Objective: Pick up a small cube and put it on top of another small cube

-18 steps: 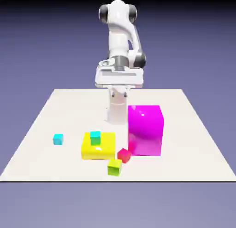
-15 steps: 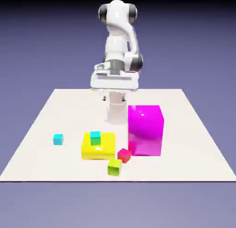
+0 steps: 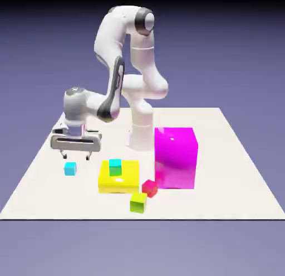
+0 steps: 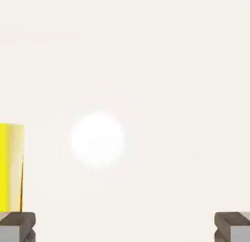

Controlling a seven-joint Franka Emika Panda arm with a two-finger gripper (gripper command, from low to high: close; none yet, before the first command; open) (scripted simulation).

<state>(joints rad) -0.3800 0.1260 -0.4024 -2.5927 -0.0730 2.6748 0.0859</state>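
Above cyan cube (image 3: pixel 70 168): gripper (image 3: pixel 76 155) open, empty.

Cyan cube: we see a tiny, plain bright cyan cube (image 3: pixel 70 168), the same light blue on every face that shows.
Cyan cube, pose and place: it sits flat and upright on the pale table, alone toward the exterior view's left, apart from the other blocks.
Teal-topped cube: we see a tiny cube with a teal top and darker green sides (image 3: pixel 115 166), the same size as the cyan one.
Teal-topped cube, pose and place: it stands upright on top of a low yellow block, well apart from the cyan cube.
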